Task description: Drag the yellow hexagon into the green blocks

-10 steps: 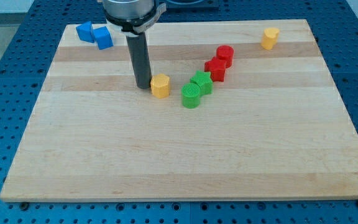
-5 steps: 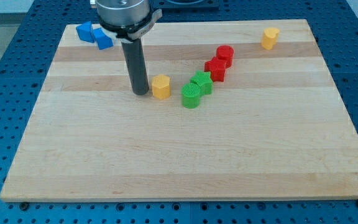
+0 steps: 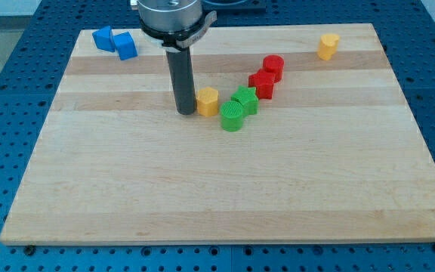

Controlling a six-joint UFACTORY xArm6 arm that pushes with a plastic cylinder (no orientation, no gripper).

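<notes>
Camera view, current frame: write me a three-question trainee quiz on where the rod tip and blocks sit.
1. True or false: my tip is at the yellow hexagon's left side in the view.
2. Which block lies nearest the yellow hexagon: A) green cylinder, B) red cylinder, C) blue block?
3. Fill in: the second yellow block sits near the view's top ____ corner.

Key: 1 true; 2 A; 3 right.

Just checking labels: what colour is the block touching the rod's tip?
Yellow hexagon, beside my tip, in the camera view.
</notes>
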